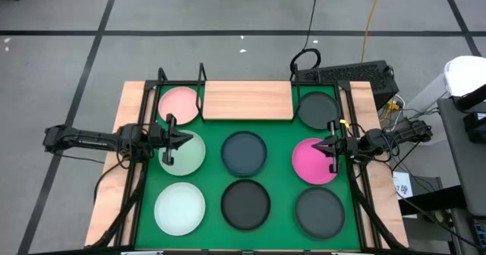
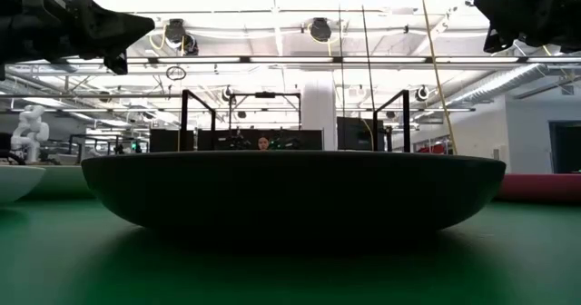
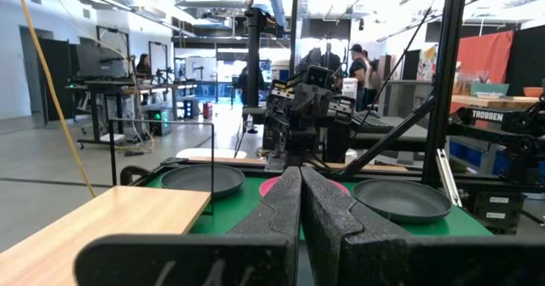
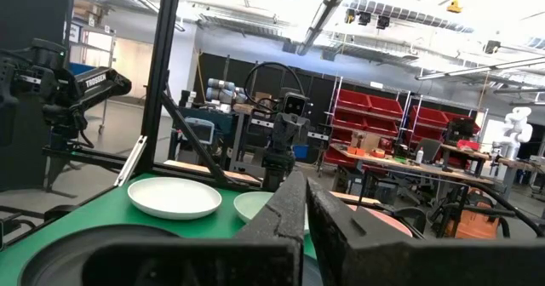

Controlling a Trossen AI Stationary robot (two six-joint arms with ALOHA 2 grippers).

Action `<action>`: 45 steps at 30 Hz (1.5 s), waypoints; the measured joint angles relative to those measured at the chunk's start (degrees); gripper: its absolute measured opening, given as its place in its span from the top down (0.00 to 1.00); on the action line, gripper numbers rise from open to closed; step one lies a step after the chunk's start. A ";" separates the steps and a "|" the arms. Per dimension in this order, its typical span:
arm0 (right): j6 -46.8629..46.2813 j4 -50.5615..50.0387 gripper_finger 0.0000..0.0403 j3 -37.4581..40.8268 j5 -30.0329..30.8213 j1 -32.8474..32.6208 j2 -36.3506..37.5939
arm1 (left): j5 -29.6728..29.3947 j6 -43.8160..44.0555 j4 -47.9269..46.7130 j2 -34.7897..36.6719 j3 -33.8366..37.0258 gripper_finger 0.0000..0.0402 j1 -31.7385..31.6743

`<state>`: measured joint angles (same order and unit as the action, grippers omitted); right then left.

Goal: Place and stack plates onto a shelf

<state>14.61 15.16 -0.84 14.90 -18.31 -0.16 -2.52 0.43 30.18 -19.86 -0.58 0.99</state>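
Magenta plate looks stiff, light and slick, best pinched at its rim. Right claw hangs clenched above it; left claw clenched over the mint plate

I am reading one word only, the brand TROSSEN, in white capitals. Through my left wrist camera it is showing on the dark link of another arm, out at the side of the tabletop. Through my right wrist camera the same word is showing on the dark link of another arm. Nothing else is coming through as readable lettering, numbers or signs in any view I am getting.
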 joint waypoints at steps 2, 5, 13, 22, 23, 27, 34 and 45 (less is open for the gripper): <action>-0.01 -0.02 1.00 0.00 0.00 -0.01 -0.01 | -0.02 0.00 0.02 0.02 0.00 0.97 0.02; -0.01 0.00 1.00 0.00 0.00 -0.01 -0.01 | -0.01 -0.01 0.00 0.02 0.00 0.97 0.01; -0.01 0.00 1.00 0.00 0.00 0.00 -0.01 | -0.01 -0.02 0.01 0.00 -0.01 0.97 0.00; -0.74 6.11 1.00 0.01 -0.02 0.00 -0.02 | -0.01 0.00 0.00 0.02 -0.02 0.97 0.02; -1.46 6.59 1.00 0.02 -0.02 -0.02 -0.02 | 0.00 0.00 0.00 0.02 0.00 0.97 0.01; -4.13 6.45 1.00 0.00 -0.02 -0.01 0.00 | -0.01 0.00 0.01 0.01 -0.01 0.97 0.01; -6.42 5.40 1.00 -0.73 5.09 0.00 -2.02 | 0.00 0.00 0.02 0.02 0.00 0.97 0.00; -5.89 -5.71 1.00 -9.87 9.29 0.00 -17.04 | -0.02 0.00 0.00 0.02 -0.01 0.97 0.02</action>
<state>8.72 9.44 -10.71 24.18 -18.31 -17.20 -2.55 0.43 30.17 -19.84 -0.59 1.02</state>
